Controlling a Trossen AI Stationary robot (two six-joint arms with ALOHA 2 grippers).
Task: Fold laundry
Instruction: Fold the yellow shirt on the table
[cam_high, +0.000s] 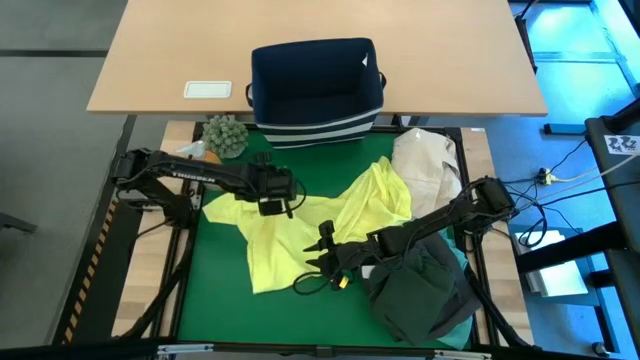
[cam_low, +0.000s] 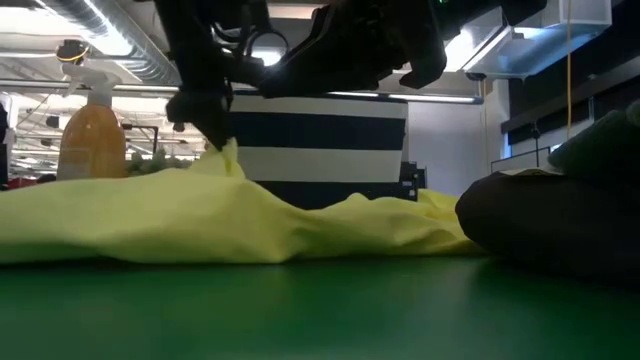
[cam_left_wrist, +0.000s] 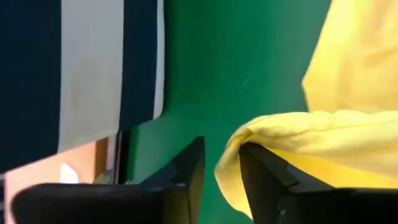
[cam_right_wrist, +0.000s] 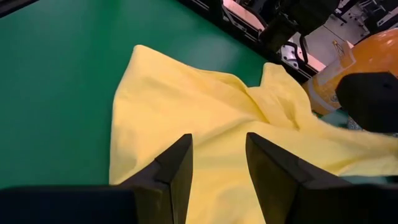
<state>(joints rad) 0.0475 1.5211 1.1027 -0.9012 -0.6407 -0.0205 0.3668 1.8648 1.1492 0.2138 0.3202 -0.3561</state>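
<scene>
A bright yellow-green shirt (cam_high: 300, 225) lies crumpled on the green mat (cam_high: 215, 290), spread from left of centre to the far right. My left gripper (cam_high: 275, 198) is over the shirt's far left part, open, with a raised fold of the cloth between its fingers (cam_left_wrist: 221, 174). My right gripper (cam_high: 325, 252) hangs open just over the shirt's near middle (cam_right_wrist: 217, 168), nothing between its fingers. A heap of dark garments (cam_high: 420, 285) rests on the mat at the near right, with a turquoise edge (cam_high: 462, 262) beside it. My left gripper has a raised fold of the shirt (cam_left_wrist: 249, 134) between its parted fingers. The fold lies against the inner side of one finger (cam_left_wrist: 264, 171), and green mat shows between it and the other finger. The fingers slant down from the table's left. The fold stands in a small peak (cam_low: 230, 158); the rest lies on the mat.
A navy bin with a striped base (cam_high: 315, 90) stands at the mat's far edge. A cream cloth bundle (cam_high: 425, 165) lies at the far right. A small green plant (cam_high: 225, 135) and an orange bottle (cam_low: 93, 140) stand at the far left corner. Bare mat shows at the near left.
</scene>
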